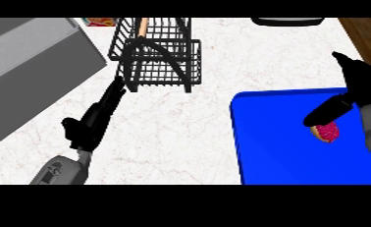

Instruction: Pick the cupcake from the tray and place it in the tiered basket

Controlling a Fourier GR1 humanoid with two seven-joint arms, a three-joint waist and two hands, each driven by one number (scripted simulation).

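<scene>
At the right edge of the frame the right hand [346, 93] reaches over the tray [275, 142]; its fingers [326, 113] are spread apart, one pointing up toward the upper left and another stretching down-left, its tip touching or just above the cupcake [326, 132]. The fingers are not closed around the cupcake. The cupcake is small and round, pink with a pale edge, and it lies on the right part of the tray, in the lower right of the frame. The tray is a flat, smooth, bright blue rectangle with a rounded corner. In the lower left, the left hand [91, 123] rests on the desk [181, 132], its fingers straight and held together, pointing up toward the tiered basket [156, 54] and holding nothing. The basket, in the upper middle, is made of thin black wire in a grid, with open square shapes. The desk is white with a faint marble pattern. A plain grey block [43, 64] fills the upper left.
</scene>
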